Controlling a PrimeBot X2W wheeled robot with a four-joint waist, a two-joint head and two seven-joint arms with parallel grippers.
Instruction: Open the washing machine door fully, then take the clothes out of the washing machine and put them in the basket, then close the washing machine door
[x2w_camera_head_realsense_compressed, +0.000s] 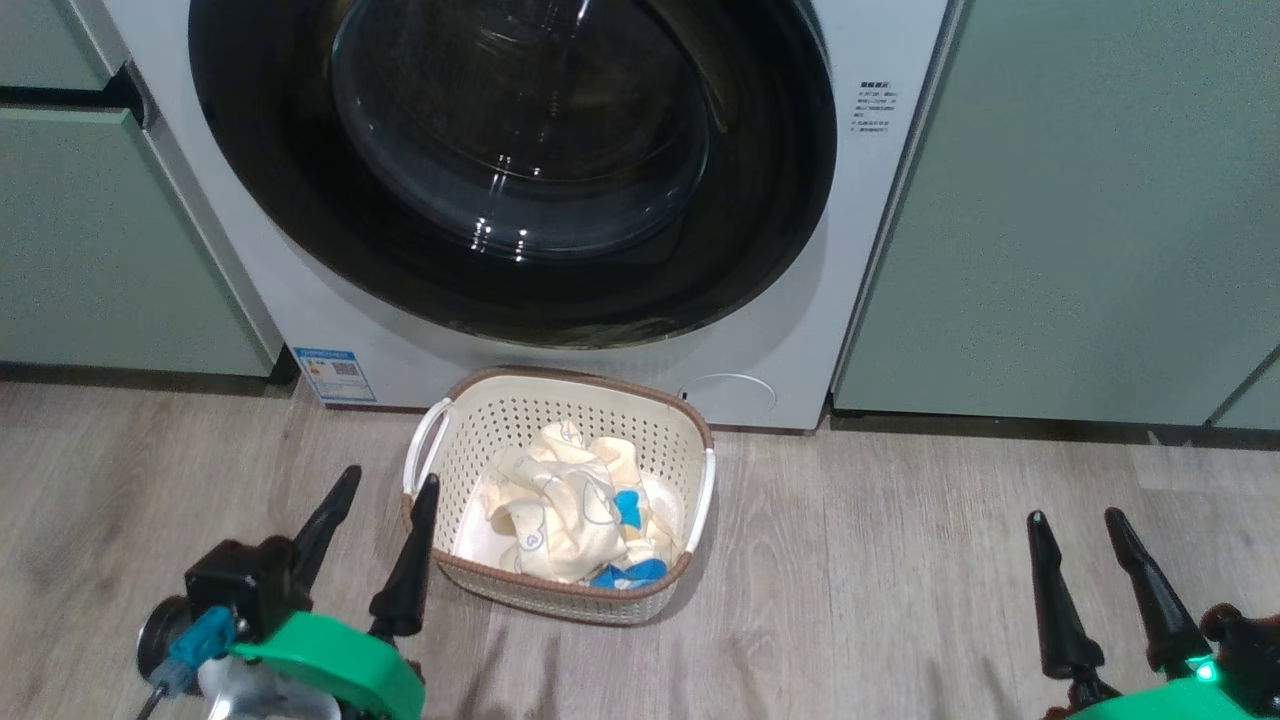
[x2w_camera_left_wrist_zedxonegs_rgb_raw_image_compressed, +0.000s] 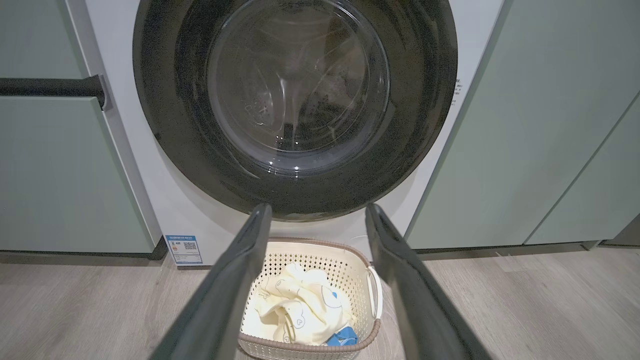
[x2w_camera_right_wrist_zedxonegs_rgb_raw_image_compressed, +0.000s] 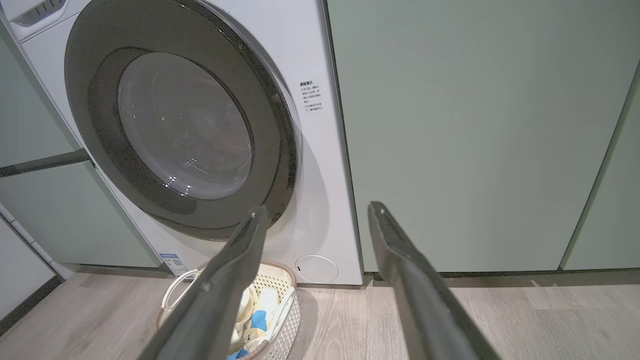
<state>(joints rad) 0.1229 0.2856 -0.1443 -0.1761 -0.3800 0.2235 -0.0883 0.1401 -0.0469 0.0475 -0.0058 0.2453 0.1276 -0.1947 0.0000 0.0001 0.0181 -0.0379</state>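
Green cabinets (x2w_camera_head_realsense_compressed: 1080, 220) beside the washing machine (x2w_camera_head_realsense_compressed: 868, 260)

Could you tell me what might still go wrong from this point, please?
1. The left gripper, open, sits right beside the basket; a careless swing could tip it and spill the clothes.
2. The washing machine door looks shut, but whether it is latched can't be told; it might drift open over the basket standing close in front.

Pale green cabinets (x2w_camera_head_realsense_compressed: 1050, 200) are standing at the upper left and right, and a grey wood-grain floor (x2w_camera_head_realsense_compressed: 900, 600) is stretching across the bottom.
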